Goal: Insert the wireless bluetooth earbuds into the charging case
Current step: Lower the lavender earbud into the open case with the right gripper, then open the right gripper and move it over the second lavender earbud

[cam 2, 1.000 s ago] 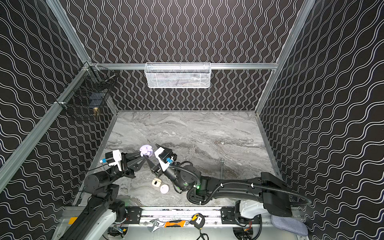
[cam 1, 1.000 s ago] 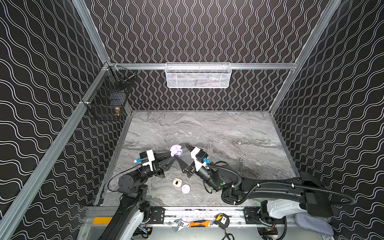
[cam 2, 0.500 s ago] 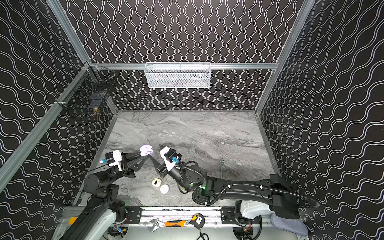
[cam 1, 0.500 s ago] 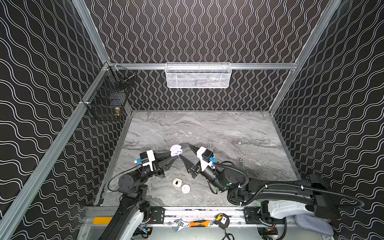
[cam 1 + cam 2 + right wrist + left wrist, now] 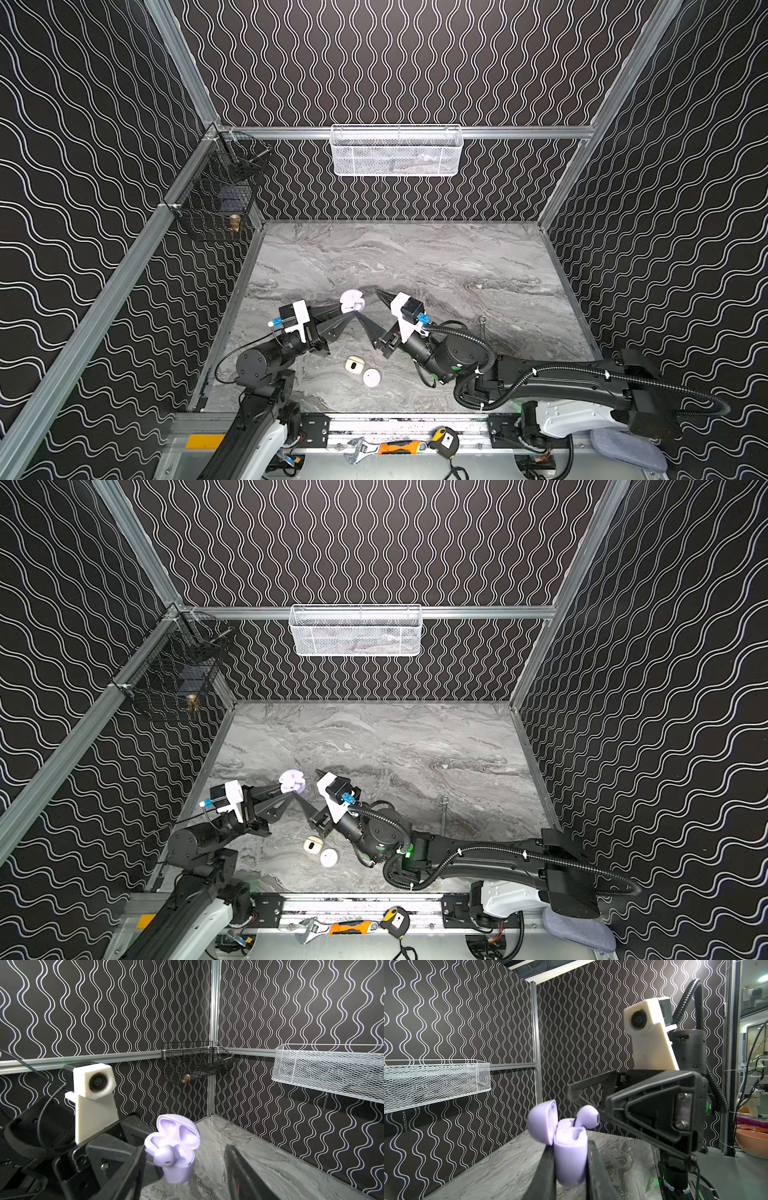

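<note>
Lavender charging case (image 5: 352, 302) pinched tight in left gripper (image 5: 351, 312), lid swung open, above marble table (image 5: 415, 257). One lavender earbud (image 5: 586, 1119) seated stem-down in a slot, head poking out. Just beside case, right gripper (image 5: 370, 303) spread and empty.

Wavy-lined black walls (image 5: 415, 62) enclose marbled grey floor (image 5: 415, 257); basket (image 5: 395, 151) contents unclear.

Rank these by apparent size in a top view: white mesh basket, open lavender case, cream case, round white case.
1. white mesh basket
2. open lavender case, though raised nearer the camera
3. cream case and round white case: about alike, not ranked
</note>
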### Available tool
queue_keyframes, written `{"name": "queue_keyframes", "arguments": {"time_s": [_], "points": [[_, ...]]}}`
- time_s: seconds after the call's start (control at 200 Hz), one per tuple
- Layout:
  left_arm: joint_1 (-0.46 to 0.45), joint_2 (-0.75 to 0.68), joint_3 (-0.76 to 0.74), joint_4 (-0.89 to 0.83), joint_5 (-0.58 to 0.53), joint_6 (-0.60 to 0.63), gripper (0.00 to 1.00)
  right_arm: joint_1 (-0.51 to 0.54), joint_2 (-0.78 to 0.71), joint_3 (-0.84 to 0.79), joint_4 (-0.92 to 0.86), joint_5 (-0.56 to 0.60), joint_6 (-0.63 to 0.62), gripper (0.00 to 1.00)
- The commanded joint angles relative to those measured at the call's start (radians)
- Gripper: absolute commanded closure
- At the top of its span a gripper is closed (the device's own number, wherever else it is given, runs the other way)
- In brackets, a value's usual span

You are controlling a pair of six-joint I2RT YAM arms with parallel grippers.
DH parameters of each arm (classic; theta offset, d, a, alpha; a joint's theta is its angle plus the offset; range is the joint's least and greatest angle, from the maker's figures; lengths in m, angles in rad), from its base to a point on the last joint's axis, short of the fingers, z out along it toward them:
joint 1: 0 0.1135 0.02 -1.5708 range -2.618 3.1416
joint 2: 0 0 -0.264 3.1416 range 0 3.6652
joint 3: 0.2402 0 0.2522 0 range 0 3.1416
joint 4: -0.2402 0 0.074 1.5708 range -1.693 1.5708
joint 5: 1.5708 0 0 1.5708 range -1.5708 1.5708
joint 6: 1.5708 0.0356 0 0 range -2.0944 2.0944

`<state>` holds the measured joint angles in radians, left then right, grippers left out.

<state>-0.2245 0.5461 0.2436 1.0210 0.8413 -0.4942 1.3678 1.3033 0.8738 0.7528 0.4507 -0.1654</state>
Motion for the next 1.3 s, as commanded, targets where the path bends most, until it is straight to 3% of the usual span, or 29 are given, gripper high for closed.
{"name": "queue_keyframes", "arguments": {"time_s": [0.0,0.475,0.891,0.996,1.086,1.156,1.231,1.291], "points": [[0.001,-0.004,0.006,0.012,-0.004,0.009,1.00,0.001,0.010,0.017,0.001,0.018,0.009,0.38],[0.001,-0.002,0.006,0.032,0.002,-0.003,1.00,-0.002,0.008,-0.003,0.000,0.091,0.011,0.52],[0.001,0.005,-0.003,0.065,0.010,-0.010,1.00,-0.006,-0.014,-0.020,-0.010,0.103,0.010,0.55],[0.001,0.015,-0.017,0.059,0.019,0.027,1.00,-0.005,-0.050,-0.032,-0.060,0.171,0.036,0.55],[0.001,0.038,-0.049,0.083,0.035,0.067,1.00,-0.016,-0.100,-0.052,-0.192,0.302,0.136,0.55],[0.001,0.061,-0.072,0.106,0.064,0.099,1.00,-0.067,-0.142,-0.054,-0.412,0.366,0.337,0.57],[0.001,0.087,-0.094,0.135,0.084,0.116,1.00,-0.176,-0.181,-0.053,-0.711,0.292,0.648,0.62],[0.001,0.116,-0.107,0.181,0.084,0.108,1.00,-0.241,-0.196,-0.074,-0.832,0.204,0.779,0.63]]}}
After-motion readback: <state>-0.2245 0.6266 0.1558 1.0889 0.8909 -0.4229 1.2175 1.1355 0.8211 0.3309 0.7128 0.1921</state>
